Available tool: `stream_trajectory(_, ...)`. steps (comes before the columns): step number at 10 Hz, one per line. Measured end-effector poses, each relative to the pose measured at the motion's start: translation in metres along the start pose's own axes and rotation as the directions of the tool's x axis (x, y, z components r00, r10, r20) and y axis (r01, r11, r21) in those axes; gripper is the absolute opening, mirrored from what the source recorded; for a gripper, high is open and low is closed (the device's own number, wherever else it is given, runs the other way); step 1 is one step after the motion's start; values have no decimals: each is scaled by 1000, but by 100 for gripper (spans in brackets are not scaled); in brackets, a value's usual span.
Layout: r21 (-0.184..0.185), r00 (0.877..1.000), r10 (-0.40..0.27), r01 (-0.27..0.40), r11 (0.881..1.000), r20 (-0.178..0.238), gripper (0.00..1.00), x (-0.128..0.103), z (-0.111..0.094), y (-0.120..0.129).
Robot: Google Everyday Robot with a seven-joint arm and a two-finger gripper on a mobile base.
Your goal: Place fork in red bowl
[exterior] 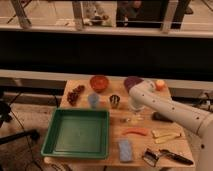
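The red bowl [99,82] stands at the back of the wooden table [165,147], left of the middle. The fork [131,120], a short pale utensil, lies flat near the table's middle, right of the green tray. My white arm reaches in from the right and bends down. Its gripper [135,109] hangs just above the fork, open, with nothing between its fingers. The red bowl is roughly a bowl's width behind and to the left of the gripper.
A green tray [54,136] fills the left front. A purple bowl [131,81] sits behind the arm, an orange fruit [160,85] at the back right. Also here: grapes [75,94], blue cup [93,100], metal cup [115,101], orange sausage piece [135,131], blue sponge [125,150], black-handled utensil [176,157].
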Motion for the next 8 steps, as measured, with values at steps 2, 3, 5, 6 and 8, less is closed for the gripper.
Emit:
stream_trajectory(2, -18, 1000, 3, -3, 1000, -4, 80, 5, 3, 7)
stream_trajectory(3, -25, 1000, 1, -1, 1000, -4, 80, 5, 5, 9)
stream_trajectory(5, -41, 1000, -8, 7, 999, -6, 80, 3, 9, 13)
stream_trajectory(6, -45, 1000, -11, 10, 999, -5, 80, 2, 11, 15)
stream_trajectory(8, -52, 1000, -21, 21, 998, -3, 74, -1, 13, 17)
